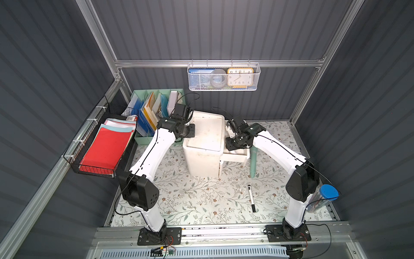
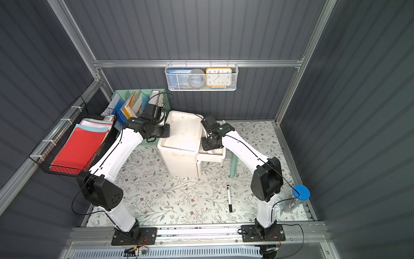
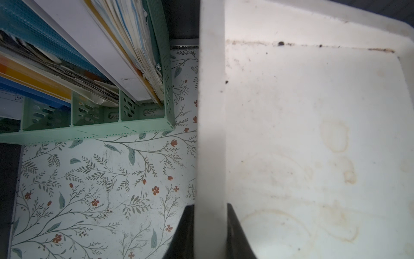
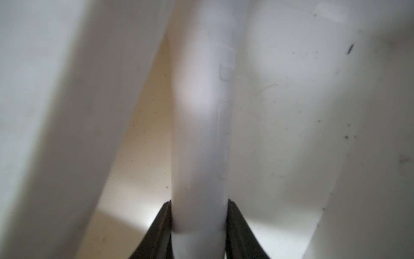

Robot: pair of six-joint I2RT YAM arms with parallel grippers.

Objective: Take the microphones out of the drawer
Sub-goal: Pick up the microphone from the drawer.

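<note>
Left pincer [image 3: 210,215] was clamped on cabinet rim [image 3: 210,112], likely as brace. Right pincer [image 4: 199,208] was pinched around microphone [image 4: 199,112] in drawer [image 1: 238,158], cabinet's 3 o'clock side.

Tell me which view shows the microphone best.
The right wrist view: the microphone fills its centre, gripped by the right pincer. In both top views that pincer hides it. The left wrist view misses it.
</note>
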